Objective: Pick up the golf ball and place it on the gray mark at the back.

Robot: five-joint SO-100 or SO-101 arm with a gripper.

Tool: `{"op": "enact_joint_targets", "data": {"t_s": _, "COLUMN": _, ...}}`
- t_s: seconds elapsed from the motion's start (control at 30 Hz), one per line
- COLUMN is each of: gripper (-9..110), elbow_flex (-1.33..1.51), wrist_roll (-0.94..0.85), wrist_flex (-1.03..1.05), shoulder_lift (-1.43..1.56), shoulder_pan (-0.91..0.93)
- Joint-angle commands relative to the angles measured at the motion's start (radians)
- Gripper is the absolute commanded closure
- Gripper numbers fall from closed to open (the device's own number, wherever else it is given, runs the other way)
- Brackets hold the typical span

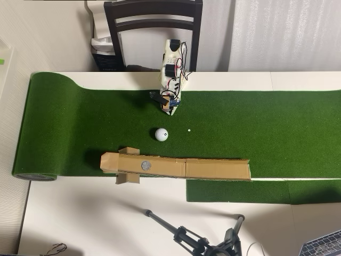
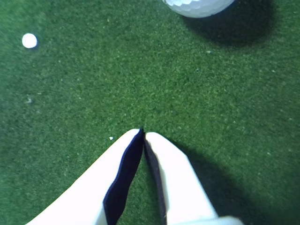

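Note:
The golf ball (image 1: 162,134) is white and dimpled with a small dark print, resting on the green turf. Only its lower part shows at the top edge of the wrist view, golf ball (image 2: 198,6). The gray mark (image 1: 145,166) is a flat round disc on the cardboard strip (image 1: 213,169), just below the ball in the overhead view. My gripper (image 1: 171,108) sits above the ball in that view, apart from it. In the wrist view my gripper (image 2: 143,133) has its white fingers (image 2: 171,173) touching at the tips, shut with nothing between them.
A tiny white speck (image 1: 188,129) lies right of the ball, seen as the speck (image 2: 29,41) in the wrist view. The green turf mat (image 1: 277,128) is rolled at its left end. A dark chair (image 1: 153,21) stands behind the arm; a tripod (image 1: 197,241) lies at the bottom.

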Motion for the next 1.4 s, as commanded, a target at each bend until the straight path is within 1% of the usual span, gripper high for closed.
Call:
{"op": "enact_joint_targets", "data": {"t_s": 0.0, "gripper": 101, "elbow_flex": 0.081, "wrist_roll": -0.005, "wrist_flex": -0.009, "shoulder_lift": 0.087, "shoulder_pan": 0.002}}
{"op": "enact_joint_targets", "data": {"t_s": 0.8, "gripper": 101, "elbow_flex": 0.064, "wrist_roll": 0.009, "wrist_flex": -0.014, "shoulder_lift": 0.089, "shoulder_pan": 0.012}}
{"op": "enact_joint_targets", "data": {"t_s": 0.87, "gripper": 97, "elbow_flex": 0.031, "wrist_roll": 0.012, "wrist_flex": -0.015, "shoulder_lift": 0.089, "shoulder_pan": 0.011}}
{"op": "enact_joint_targets", "data": {"t_s": 0.93, "gripper": 90, "elbow_flex": -0.049, "wrist_roll": 0.012, "wrist_flex": -0.014, "shoulder_lift": 0.086, "shoulder_pan": 0.000}}
{"op": "enact_joint_targets", "data": {"t_s": 1.07, "gripper": 82, "elbow_flex": -0.161, "wrist_roll": 0.009, "wrist_flex": 0.002, "shoulder_lift": 0.077, "shoulder_pan": 0.000}}
{"op": "enact_joint_targets", "data": {"t_s": 1.17, "gripper": 80, "elbow_flex": -0.187, "wrist_roll": 0.009, "wrist_flex": 0.003, "shoulder_lift": 0.077, "shoulder_pan": 0.012}}
{"op": "enact_joint_targets", "data": {"t_s": 1.37, "gripper": 80, "elbow_flex": -0.233, "wrist_roll": 0.046, "wrist_flex": 0.002, "shoulder_lift": 0.075, "shoulder_pan": 0.011}}
